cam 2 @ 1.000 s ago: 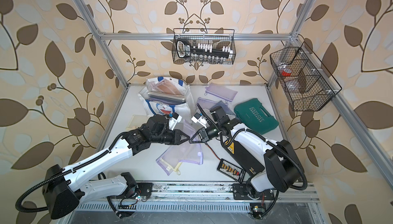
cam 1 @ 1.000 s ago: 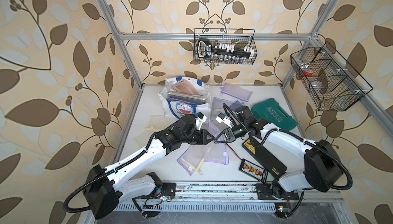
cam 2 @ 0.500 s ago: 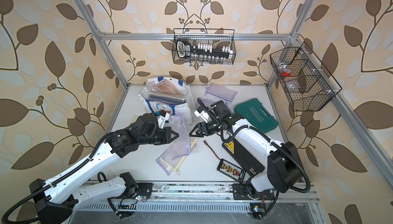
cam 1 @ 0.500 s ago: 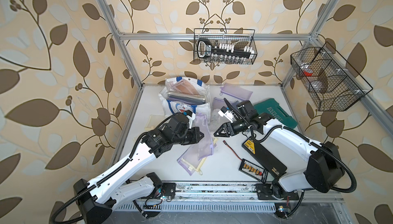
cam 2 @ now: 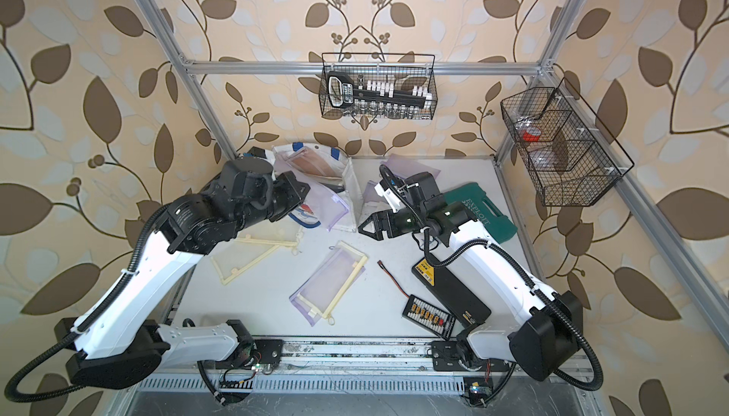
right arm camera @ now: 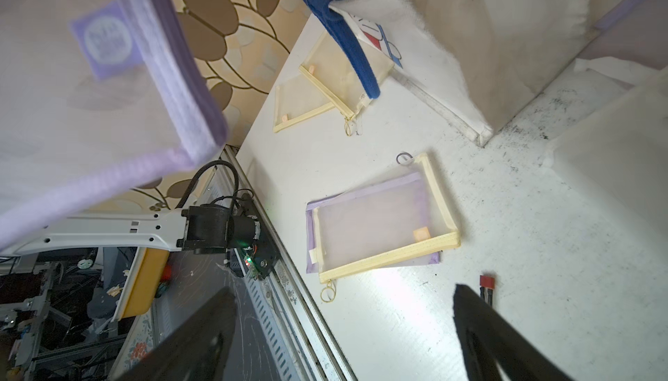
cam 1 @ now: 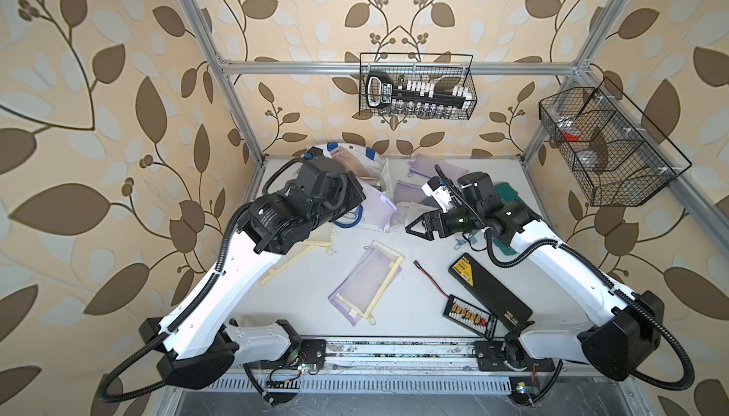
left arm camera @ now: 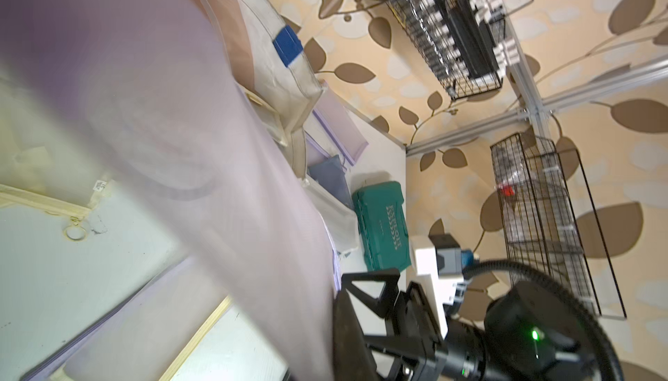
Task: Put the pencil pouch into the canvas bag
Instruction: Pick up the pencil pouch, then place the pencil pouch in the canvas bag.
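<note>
Pencil pouch [cam 2: 335,210], one, in left pincer [cam 2: 301,195] (three yellow-zip pouches [cam 1: 294,254] [cam 1: 369,276] flat).

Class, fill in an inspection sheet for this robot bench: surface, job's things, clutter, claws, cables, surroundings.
Surface: white tabletop, scuffed with dark marks.
Job's things: canvas bag stands at the back; purple pencil pouch hangs in front of it, not inside.
Clutter: spare pouches, green tool case, black battery pack, connector board.
Claws: left claw shut on the pencil pouch; right claw open, empty.
Cables: red-black lead loose on the table.
Surroundings: wire baskets on leaf-patterned walls.
</note>
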Robot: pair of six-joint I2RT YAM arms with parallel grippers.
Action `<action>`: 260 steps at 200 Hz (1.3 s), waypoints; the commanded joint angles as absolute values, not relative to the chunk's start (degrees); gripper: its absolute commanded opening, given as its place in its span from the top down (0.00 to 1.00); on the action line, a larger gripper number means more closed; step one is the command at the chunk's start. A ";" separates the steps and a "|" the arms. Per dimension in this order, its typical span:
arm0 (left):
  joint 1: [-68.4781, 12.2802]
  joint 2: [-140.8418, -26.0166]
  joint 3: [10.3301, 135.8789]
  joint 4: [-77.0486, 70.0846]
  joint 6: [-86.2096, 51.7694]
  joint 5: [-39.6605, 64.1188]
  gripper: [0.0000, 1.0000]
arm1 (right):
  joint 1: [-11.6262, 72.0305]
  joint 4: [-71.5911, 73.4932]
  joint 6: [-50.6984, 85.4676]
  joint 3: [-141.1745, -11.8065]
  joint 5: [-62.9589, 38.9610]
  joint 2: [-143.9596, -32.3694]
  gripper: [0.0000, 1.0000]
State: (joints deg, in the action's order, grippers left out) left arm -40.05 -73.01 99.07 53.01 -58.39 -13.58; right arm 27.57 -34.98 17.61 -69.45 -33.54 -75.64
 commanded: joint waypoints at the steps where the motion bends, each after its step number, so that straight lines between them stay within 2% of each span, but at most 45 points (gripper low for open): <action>1: -36.79 -77.48 104.75 57.43 -64.67 -22.90 1.00 | 27.44 -36.90 18.26 -70.67 -31.65 -73.82 0.05; 23: -30.95 -82.08 108.20 57.54 -68.67 -22.43 1.00 | 27.50 -37.38 18.65 -70.06 -31.38 -72.37 0.03; 67: -20.92 -92.86 108.71 49.41 -73.62 -12.66 1.00 | 27.42 -37.31 19.85 -68.13 -31.46 -70.15 0.01; 112: -20.30 -102.03 114.84 50.47 -74.68 -11.40 1.00 | 27.42 -37.97 19.52 -68.86 -31.20 -69.87 0.00; 195: -20.57 -105.90 112.26 51.71 -75.41 -6.35 1.00 | 27.43 -36.66 19.42 -68.73 -32.06 -71.42 0.00; 233: -20.39 -105.50 111.76 51.44 -72.82 -6.02 0.92 | 27.33 -36.32 19.42 -68.17 -32.39 -71.55 0.00; 260: -19.87 -104.66 111.29 52.12 -70.46 -5.54 0.69 | 27.27 -36.21 19.51 -67.78 -32.40 -71.28 0.00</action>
State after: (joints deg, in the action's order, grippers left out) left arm -19.90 -106.48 111.33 50.89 -73.73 -5.80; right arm 27.57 -36.47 19.46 -69.10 -31.92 -71.40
